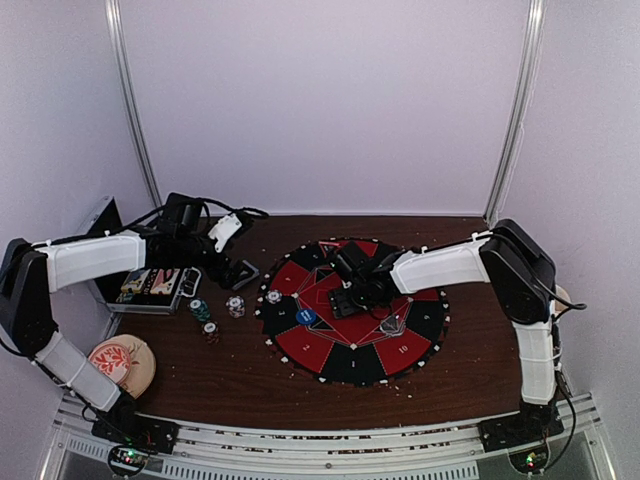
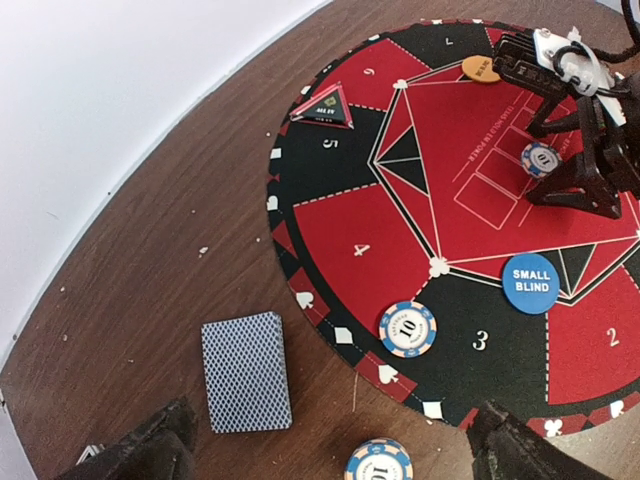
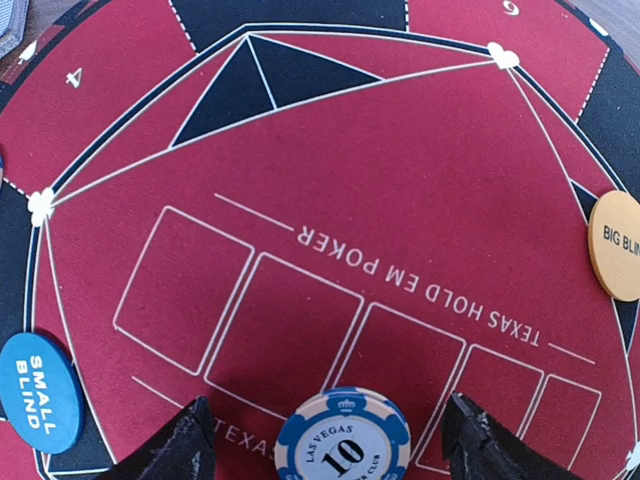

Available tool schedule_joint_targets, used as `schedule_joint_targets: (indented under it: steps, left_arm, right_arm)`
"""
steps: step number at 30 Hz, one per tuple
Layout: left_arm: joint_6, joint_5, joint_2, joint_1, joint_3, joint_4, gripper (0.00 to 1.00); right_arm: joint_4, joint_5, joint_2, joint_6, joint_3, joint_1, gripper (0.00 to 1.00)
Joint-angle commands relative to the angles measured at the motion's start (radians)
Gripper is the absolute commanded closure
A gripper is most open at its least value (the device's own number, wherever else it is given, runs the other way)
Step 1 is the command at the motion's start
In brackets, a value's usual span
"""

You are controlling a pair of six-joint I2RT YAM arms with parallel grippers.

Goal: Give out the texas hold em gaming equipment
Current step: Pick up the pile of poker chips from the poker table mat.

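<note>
While right fingers (image 3: 178, 447) flank it, round blue-rimmed chip (image 3: 343, 441) lies flat.

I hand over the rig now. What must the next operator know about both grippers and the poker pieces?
Left gripper: open, empty, over the table beside the mat.
Right gripper: open, fingers either side of a chip at the mat's centre, not gripping yet.
On the mat: small blind button, big blind button, chip at seat 3.
Left to distribute: card deck and loose chips on the table.
</note>
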State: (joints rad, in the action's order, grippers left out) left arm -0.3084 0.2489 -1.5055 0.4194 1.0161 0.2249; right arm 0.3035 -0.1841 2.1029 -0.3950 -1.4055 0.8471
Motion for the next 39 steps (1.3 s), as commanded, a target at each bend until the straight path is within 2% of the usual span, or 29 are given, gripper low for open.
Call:
schedule_joint_targets:
  steps: [1, 16, 32, 39]
  left_arm:
    - [0.012, -0.014, 0.026, -0.004, -0.017, -0.065, 0.02]
    - [0.02, -0.024, 0.059, -0.004, -0.034, -0.082, 0.02]
    - [0.022, -0.032, 0.069, -0.004, -0.041, -0.094, 0.02]
    - [0.022, -0.039, 0.069, -0.004, -0.041, -0.094, 0.02]
  right_arm:
    - [0.029, -0.032, 0.034, 0.008, -0.014, 0.011, 0.23]
    - [0.022, -0.044, 0.017, -0.017, 0.031, 0.013, 0.35]
    - [-0.006, -0.003, -0.016, -0.035, 0.093, -0.004, 0.39]
    - [-0.01, 0.007, -0.015, -0.033, 0.093, -0.003, 0.47]
